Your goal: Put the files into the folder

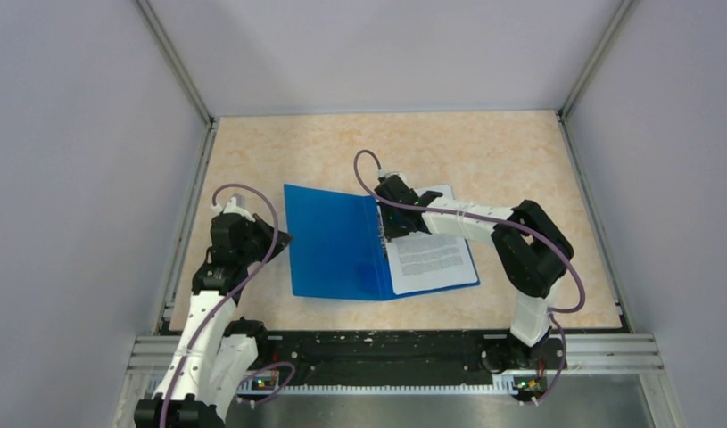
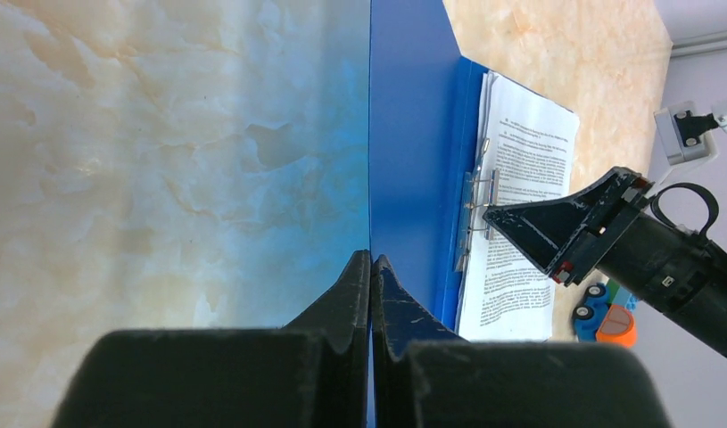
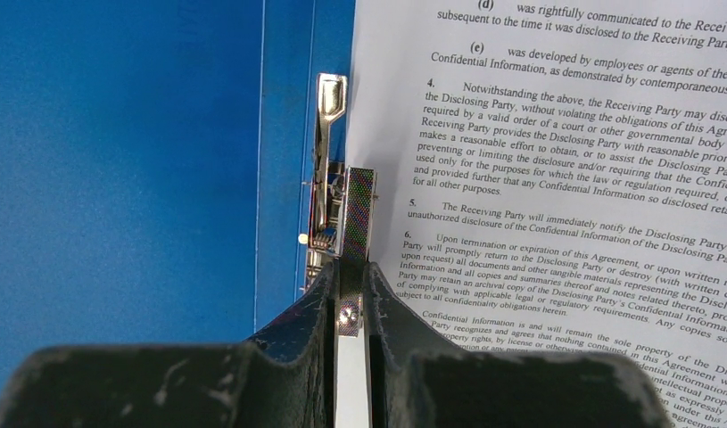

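The blue folder [image 1: 333, 241] lies open in the middle of the table. The files [image 1: 431, 257], white printed sheets, lie on its right half beside the spine. My left gripper [image 1: 275, 239] is shut on the left edge of the folder's cover; in the left wrist view [image 2: 371, 260] the cover [image 2: 413, 134] runs edge-on from between the fingers. My right gripper [image 1: 386, 218] is at the spine. In the right wrist view [image 3: 351, 267] it is shut on the flat lever of the metal clip [image 3: 358, 209], with the files [image 3: 565, 178] just to its right.
A small orange-and-blue toy [image 2: 605, 314] sits on the table beyond the files, under the right arm. Grey walls enclose the table on three sides. The black rail [image 1: 386, 352] with the arm bases runs along the near edge.
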